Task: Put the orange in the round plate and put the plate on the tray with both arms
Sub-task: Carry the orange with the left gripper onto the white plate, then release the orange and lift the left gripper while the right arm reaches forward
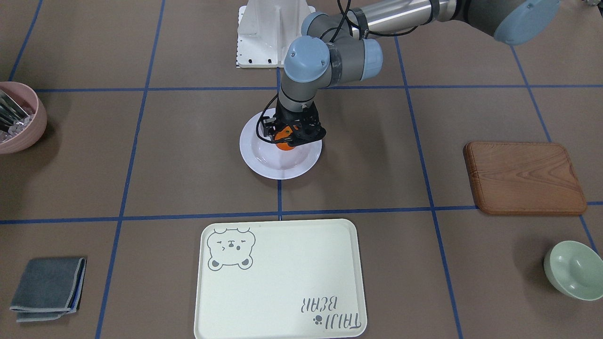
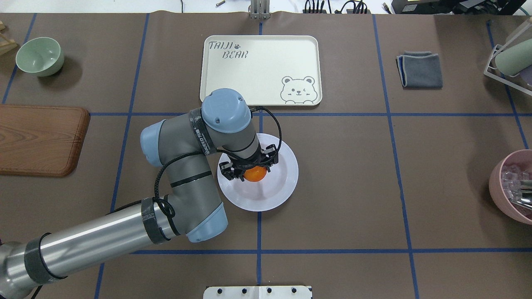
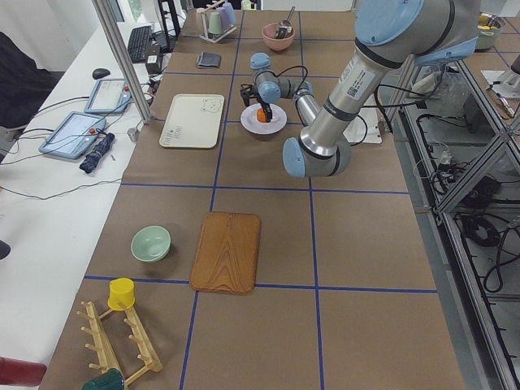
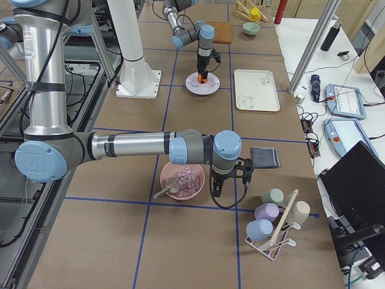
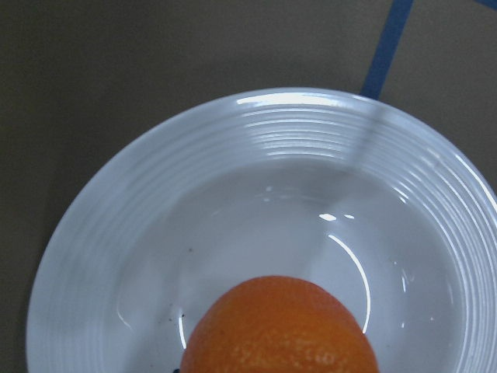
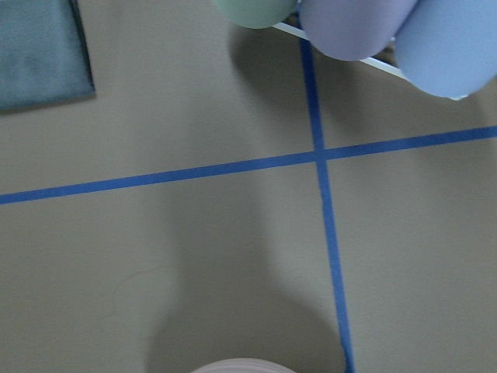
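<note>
Tray [image 2: 257,70]: lay just beyond the plate, nothing on it, presumably kept free for delivery. Round plate [image 2: 282,187]: sat mid-table [image 2: 353,187], reachable by both arms. Right pincer [image 4: 231,180]: parked by pink bowl [image 4: 182,180], well apart; spread wide. Left pincer [image 2: 251,167]: pinched orange [image 2: 254,174] low over plate's well, likely for gentle release.

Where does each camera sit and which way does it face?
Front-facing: opposite robot, facing it; left arm over glossy white round plate.
Overhead: behind robot, downward; left tool around small orange mandarin.
Exterior left: beside robot's left; left arm near.
Exterior right: opposite side; right arm, right tool near.
Left wrist: down into plate; no body.
Right wrist: down on brown table; no body.
Five views share plate and mandarin.
</note>
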